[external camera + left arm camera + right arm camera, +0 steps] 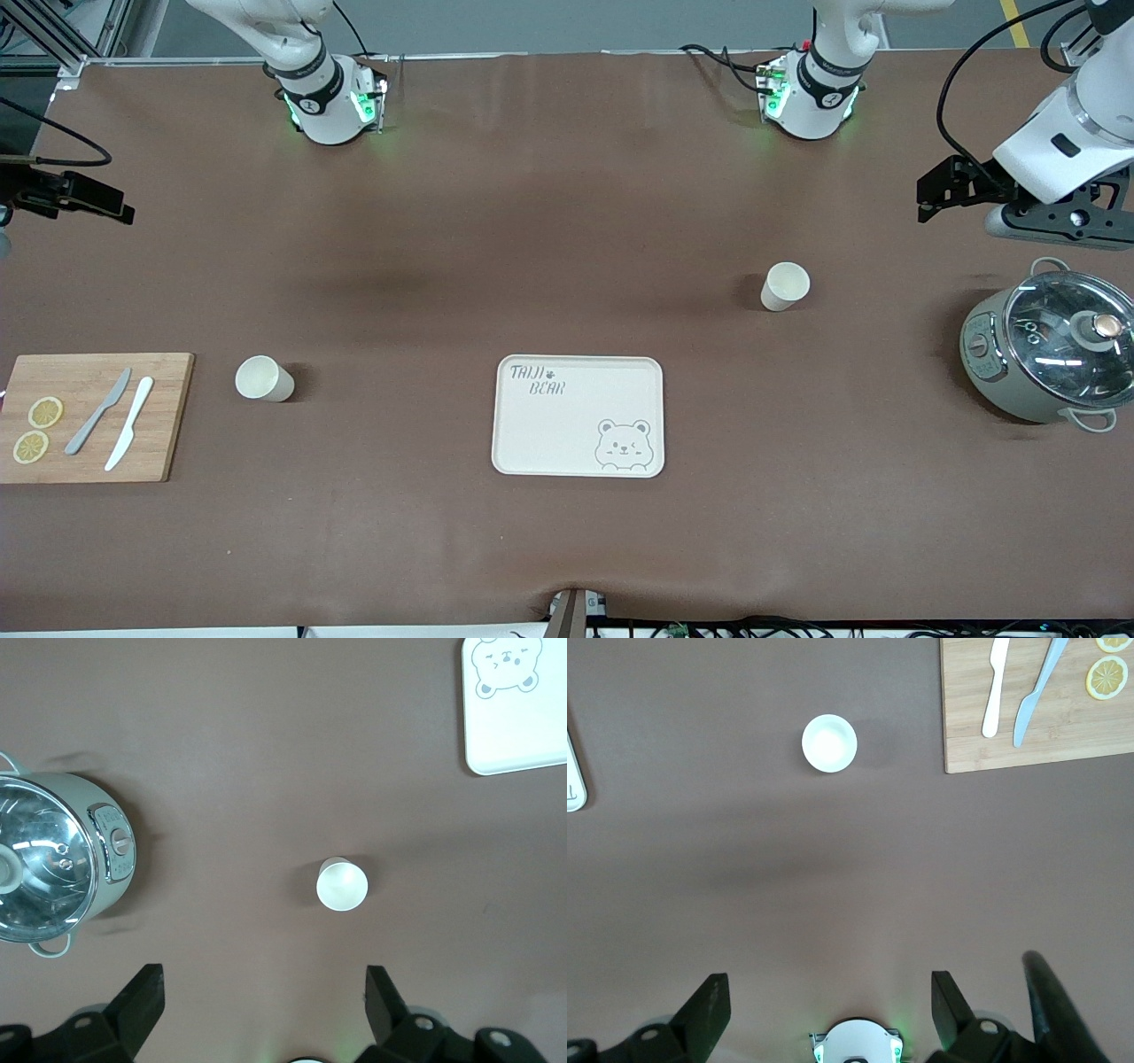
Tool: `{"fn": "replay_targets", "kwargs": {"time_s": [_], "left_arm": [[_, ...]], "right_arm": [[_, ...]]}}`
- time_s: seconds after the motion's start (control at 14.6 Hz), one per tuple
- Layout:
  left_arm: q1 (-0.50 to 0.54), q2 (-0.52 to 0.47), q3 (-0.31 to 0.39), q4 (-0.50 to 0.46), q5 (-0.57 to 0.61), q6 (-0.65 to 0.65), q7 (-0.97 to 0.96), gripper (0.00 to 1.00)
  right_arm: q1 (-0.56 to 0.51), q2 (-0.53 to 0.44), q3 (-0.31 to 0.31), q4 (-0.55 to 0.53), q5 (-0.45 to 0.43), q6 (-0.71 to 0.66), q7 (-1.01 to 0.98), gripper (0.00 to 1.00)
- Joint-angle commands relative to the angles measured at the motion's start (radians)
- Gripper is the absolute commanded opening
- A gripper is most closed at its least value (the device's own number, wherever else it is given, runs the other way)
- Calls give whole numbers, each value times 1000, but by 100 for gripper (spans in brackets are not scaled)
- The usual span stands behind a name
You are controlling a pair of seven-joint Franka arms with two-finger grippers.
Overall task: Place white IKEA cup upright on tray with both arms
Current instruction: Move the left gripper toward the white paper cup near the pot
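Task not begun. Tray bare. Two cups upright on table: one toward left arm's end, other beside board. Left gripper spread, holds nothing, high over table by pot. Right gripper spread, empty, waits.

Bare table around both cups

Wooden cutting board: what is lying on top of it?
On the wooden cutting board: two lemon slices, a grey knife, a white knife. Nothing visibly covered.
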Motion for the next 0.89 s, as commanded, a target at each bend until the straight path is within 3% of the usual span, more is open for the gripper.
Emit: {"fn": "replay_targets", "kwargs": {"time_s": [0.0, 0.34, 0.82], "left_arm": [[-11, -2, 6, 3, 24, 2, -10, 100], [-14, 18, -17, -2, 15, 7, -12, 100], [-9, -22, -20, -293, -36, 293, -13, 100]], "right_arm": [[2, -17, 1, -15, 12, 8, 13, 100], [6, -16, 1, -13, 31, 6, 7, 100], [6, -16, -1, -1, 32, 11, 28, 100]]}}
